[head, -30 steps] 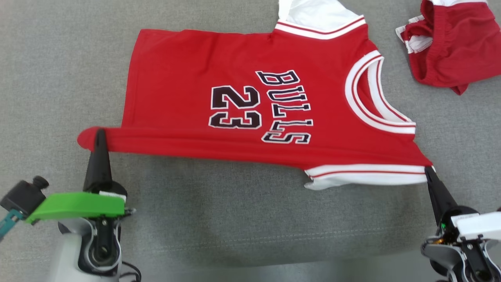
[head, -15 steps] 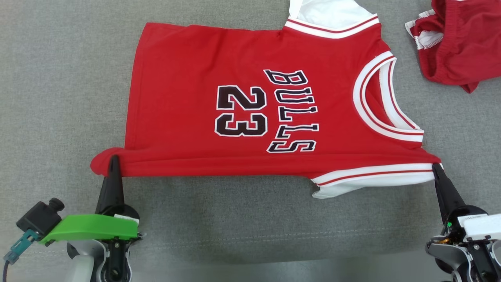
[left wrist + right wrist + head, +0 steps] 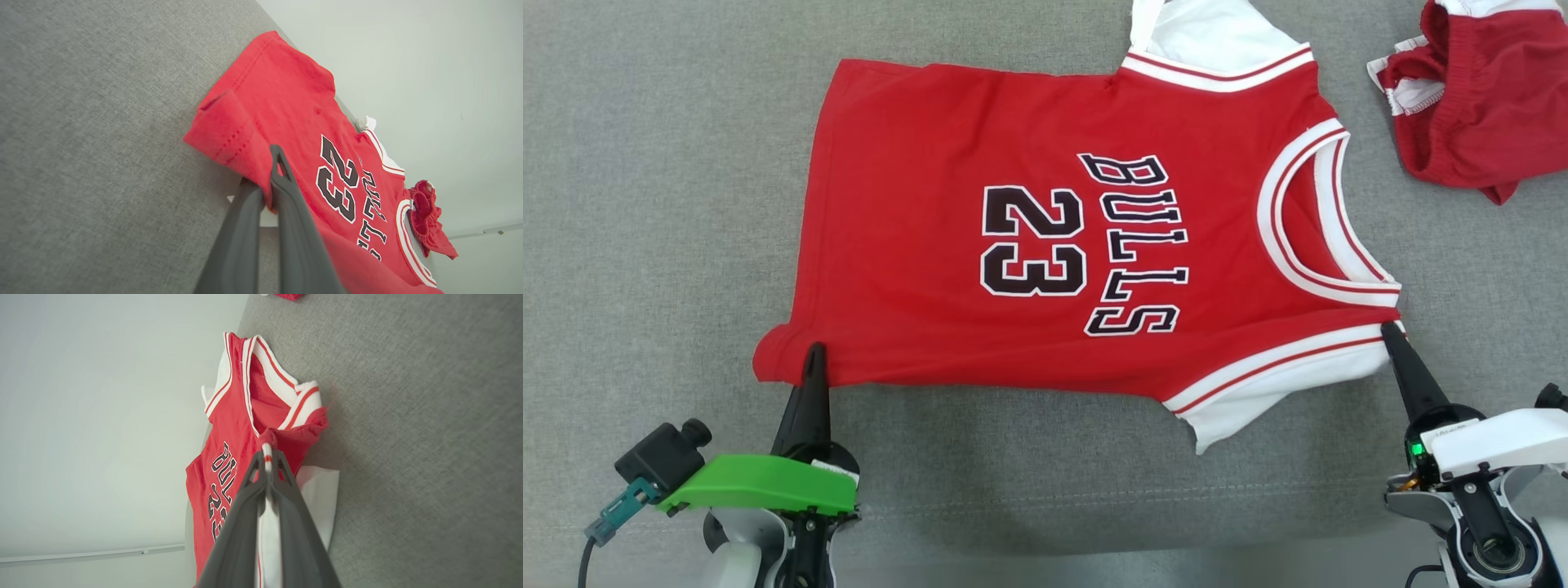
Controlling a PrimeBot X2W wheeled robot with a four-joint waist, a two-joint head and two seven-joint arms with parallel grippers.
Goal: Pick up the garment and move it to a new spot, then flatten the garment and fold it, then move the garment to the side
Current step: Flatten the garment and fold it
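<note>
A red sleeveless jersey (image 3: pixel 947 204) with "BULLS 23" in black lies spread on the grey fabric surface (image 3: pixel 645 163), its hem to the left and its white-trimmed neck to the right. My left gripper (image 3: pixel 814 353) is shut on the near hem corner; the left wrist view has the red cloth (image 3: pixel 245 139) pinched between the dark fingers (image 3: pixel 286 204). My right gripper (image 3: pixel 1385 331) is shut on the near shoulder strap, whose white trim (image 3: pixel 266 451) sits between its fingertips. A white inner flap (image 3: pixel 1241 404) pokes out below the armhole.
A crumpled pair of red shorts (image 3: pixel 1478 90) with white trim lies at the far right. Bare grey surface stretches to the left of the jersey and in front of it. A stitched seam (image 3: pixel 1094 490) runs across the surface near my grippers.
Both grippers have moved inward toward each other with the near edge, and the pulled-out hem corner has come in to the right. The stretched near edge has slackened.
</note>
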